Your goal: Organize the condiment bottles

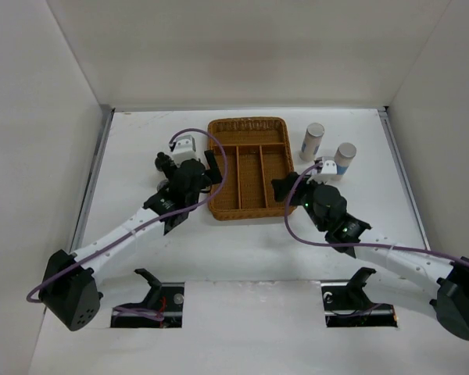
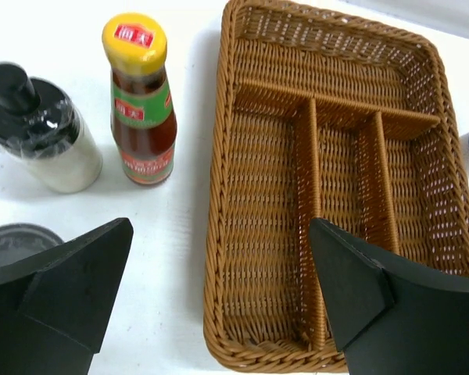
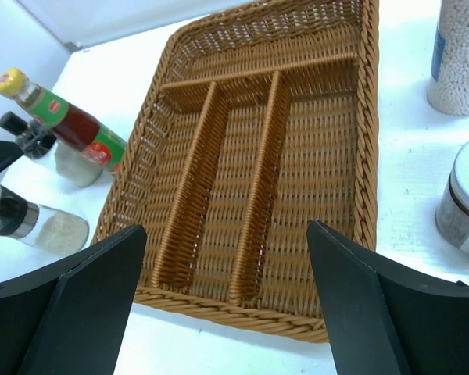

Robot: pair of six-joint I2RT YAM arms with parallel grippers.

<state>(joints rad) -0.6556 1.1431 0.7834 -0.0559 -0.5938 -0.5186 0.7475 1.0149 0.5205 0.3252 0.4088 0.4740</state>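
Observation:
A slim red sauce bottle [image 2: 143,101] with a yellow cap stands left of the wicker tray [image 2: 219,156], beside a black-capped shaker [image 2: 39,129] of white powder. A grey round lid [image 2: 16,238] shows below them. My left gripper [image 2: 220,234] is open and empty over the tray's left edge. My right gripper [image 3: 227,234] is open and empty above the tray's right edge. On the tray's right stand two tall white shakers [image 1: 313,141] [image 1: 344,158], and a short silver-lidded jar [image 3: 465,199]. The tray holds nothing.
The tray [image 1: 248,122] has three long compartments and one cross compartment at the far end. Both arms crowd its sides, left gripper [image 1: 213,172] and right gripper [image 1: 284,189]. White walls enclose the table on three sides.

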